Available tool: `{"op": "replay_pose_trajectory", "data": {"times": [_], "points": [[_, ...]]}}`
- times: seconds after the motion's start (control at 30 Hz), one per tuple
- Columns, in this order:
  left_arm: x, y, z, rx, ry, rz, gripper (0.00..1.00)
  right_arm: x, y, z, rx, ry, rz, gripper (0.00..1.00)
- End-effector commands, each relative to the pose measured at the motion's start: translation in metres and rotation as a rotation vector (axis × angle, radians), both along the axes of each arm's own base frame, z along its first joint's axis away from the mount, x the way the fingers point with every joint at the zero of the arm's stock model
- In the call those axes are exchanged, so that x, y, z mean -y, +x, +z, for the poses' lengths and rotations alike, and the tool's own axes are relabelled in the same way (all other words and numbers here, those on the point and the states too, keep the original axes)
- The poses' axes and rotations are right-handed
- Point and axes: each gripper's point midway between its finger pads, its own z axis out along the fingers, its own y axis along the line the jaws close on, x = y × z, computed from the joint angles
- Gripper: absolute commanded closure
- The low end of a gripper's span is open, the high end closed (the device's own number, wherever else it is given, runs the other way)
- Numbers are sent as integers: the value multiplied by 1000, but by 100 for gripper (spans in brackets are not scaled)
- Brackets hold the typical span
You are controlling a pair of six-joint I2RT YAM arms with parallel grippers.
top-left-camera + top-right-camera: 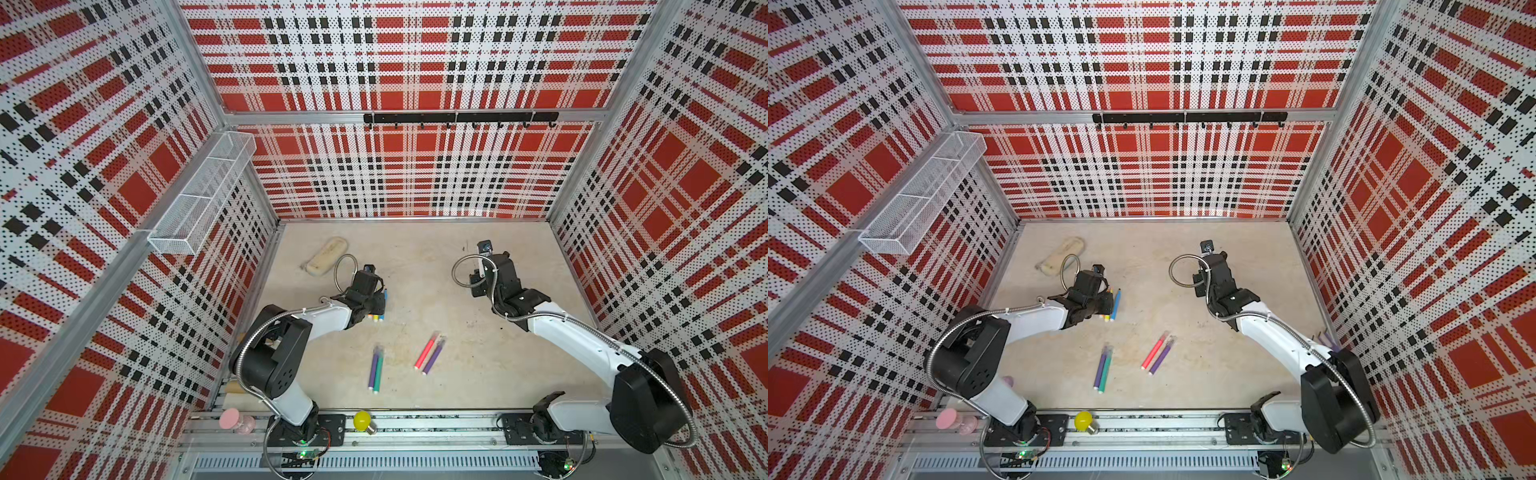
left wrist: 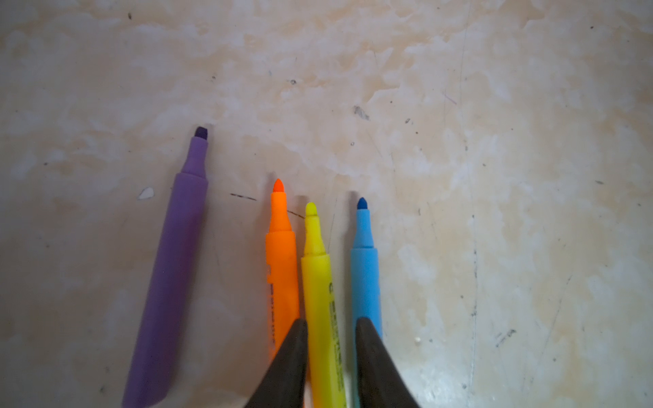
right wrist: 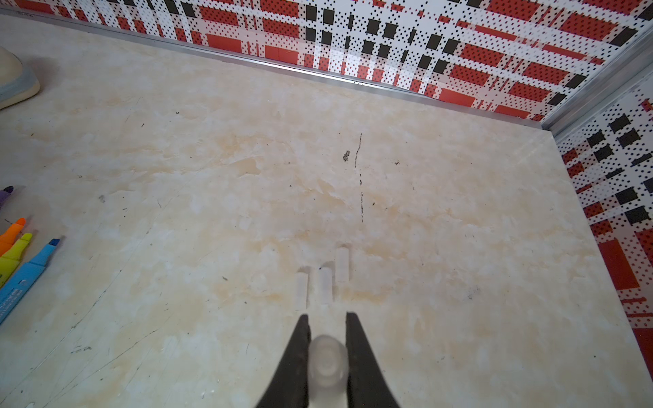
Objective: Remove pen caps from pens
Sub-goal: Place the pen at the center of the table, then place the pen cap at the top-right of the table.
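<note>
Left wrist view: left jaws stood narrowly apart astride the yellow pen [image 2: 319, 300], which lay uncapped on the bench [image 2: 494, 176] between the orange pen [image 2: 281, 261] and blue pen [image 2: 365, 268]; purple pen [image 2: 169, 282] further off, also bare-tipped. Right wrist view: right jaws pinched a clear cap [image 3: 327, 360]; three loose caps [image 3: 325, 289] lay just ahead. Four capped pens [image 1: 378, 372] lay mid-bench in a top view.
</note>
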Motion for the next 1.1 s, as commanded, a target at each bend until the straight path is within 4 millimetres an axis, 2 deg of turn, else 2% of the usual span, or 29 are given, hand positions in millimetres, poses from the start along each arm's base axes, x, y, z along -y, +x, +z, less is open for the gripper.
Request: {"op": "replay_pose_trajectory", "data": {"times": [0.0,0.1,0.17,0.27,0.43,0.53,0.63,0.77,0.83,0.93,1.07], "points": [[0,12,32,99,-28,9,69,-5,13,-7,-25,-18,11,97],[4,13,65,174,-53,-14,66,-18,32,-33,-140,-60,46,98],[3,11,84,213,-63,-20,65,-18,47,-44,-180,-119,31,99],[0,1,108,262,-92,-25,62,-15,66,-52,-195,-113,14,99],[-6,-16,134,319,-149,-34,58,-18,84,-68,-253,-109,29,97],[-10,-21,141,337,-161,-30,56,-15,89,-82,-291,-150,13,96],[-12,-23,138,328,-154,-28,55,-3,91,-90,-307,-179,-18,95],[-9,-23,134,317,-157,-41,54,41,89,-89,-306,-280,-133,95],[-6,-22,134,315,-163,-48,53,57,88,-91,-323,-273,-158,95],[0,-21,134,301,-175,-75,53,60,89,-95,-343,-250,-152,95],[15,-29,129,289,-153,-125,53,55,86,-111,-394,-238,-124,94]]}}
